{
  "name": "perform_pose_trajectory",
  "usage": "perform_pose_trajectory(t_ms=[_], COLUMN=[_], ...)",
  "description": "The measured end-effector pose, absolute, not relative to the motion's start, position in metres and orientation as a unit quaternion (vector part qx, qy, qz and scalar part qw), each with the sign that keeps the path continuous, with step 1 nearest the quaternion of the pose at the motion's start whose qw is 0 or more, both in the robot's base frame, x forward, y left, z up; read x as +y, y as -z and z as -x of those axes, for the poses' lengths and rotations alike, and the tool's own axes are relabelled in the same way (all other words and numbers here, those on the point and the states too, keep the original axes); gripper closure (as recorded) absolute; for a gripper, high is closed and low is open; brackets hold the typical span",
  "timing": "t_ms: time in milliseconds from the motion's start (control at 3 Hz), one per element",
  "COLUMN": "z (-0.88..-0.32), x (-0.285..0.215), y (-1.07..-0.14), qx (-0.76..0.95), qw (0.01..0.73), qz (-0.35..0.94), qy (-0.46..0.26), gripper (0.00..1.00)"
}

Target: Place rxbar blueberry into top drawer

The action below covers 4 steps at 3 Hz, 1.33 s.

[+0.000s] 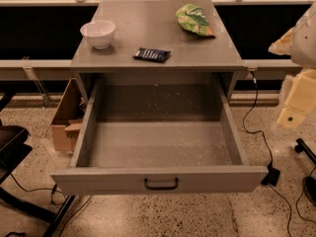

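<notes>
The rxbar blueberry (151, 55), a small flat bar in a dark navy wrapper with white lettering, lies on the grey cabinet top (148, 28) near its front edge. The top drawer (160, 179) is pulled fully open below it, with a speckled grey inside that holds nothing and a small black handle (161, 184) on the front panel. My gripper (295, 100) hangs at the right edge of the view, beside and above the drawer's right side and well apart from the bar. It holds nothing that I can see.
A white bowl (98, 33) stands at the cabinet top's left. A green chip bag (193, 19) lies at the back right. A cardboard box (65, 117) sits on the floor to the left, a black cable and plug (270, 174) to the right, and a chair base (19, 181) at the lower left.
</notes>
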<state>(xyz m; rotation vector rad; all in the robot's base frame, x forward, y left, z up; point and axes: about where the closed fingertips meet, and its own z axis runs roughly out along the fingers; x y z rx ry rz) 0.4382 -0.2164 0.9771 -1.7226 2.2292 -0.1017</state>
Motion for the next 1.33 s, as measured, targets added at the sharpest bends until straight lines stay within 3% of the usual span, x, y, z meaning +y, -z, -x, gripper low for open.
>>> perform_pose_trajectory(t_ms=[667, 1000, 1333], z=[-0.452, -0.492, -0.568], x=[-0.213, -0.195, -0.163], y=[-0.971, -0.934, -0.929], qx=[0.781, 0.789, 0.77], qw=[0.191, 0.257, 0.35], qz=[0.593, 0.557, 0.53], qy=[0.033, -0.026, -0.07], gripper=[0.0, 0.0, 0.0])
